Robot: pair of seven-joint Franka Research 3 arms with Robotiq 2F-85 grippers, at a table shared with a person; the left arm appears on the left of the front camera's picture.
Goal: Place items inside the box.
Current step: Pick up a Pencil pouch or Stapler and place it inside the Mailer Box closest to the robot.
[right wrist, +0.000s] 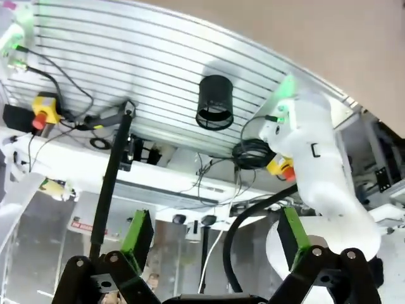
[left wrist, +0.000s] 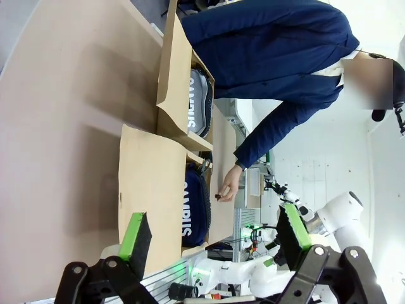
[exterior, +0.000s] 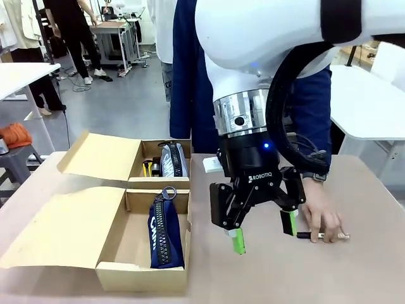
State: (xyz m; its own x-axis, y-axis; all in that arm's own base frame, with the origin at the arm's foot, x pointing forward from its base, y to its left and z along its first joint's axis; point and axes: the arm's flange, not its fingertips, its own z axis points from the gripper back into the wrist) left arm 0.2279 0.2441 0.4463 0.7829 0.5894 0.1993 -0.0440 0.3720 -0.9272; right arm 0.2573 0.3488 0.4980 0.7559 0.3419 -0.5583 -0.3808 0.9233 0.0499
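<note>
The tan cardboard box (exterior: 114, 269) lies at the table's left with both flap lids open. A navy "CAMPUS" pouch (exterior: 166, 231) stands in the near compartment. In the far compartment sit a grey pouch (exterior: 172, 158) and a yellow utility knife (exterior: 147, 168). My right gripper (exterior: 263, 235) hangs open well above the table, right of the box, with nothing between its fingers. To its right, the person's hand (exterior: 321, 212) holds a black marker pen (exterior: 310, 235) on the tabletop. My left gripper (left wrist: 214, 231) is open and empty, looking across the box (left wrist: 149, 183), the navy pouch (left wrist: 193, 212) and the grey pouch (left wrist: 197, 104).
A small white thing (exterior: 212, 164) is fixed to the side of my right gripper. The person in a navy jacket (exterior: 190, 76) stands at the far edge. The right wrist view faces the robot's ribbed metal base (right wrist: 158, 82), with its gripper (right wrist: 215, 231) open.
</note>
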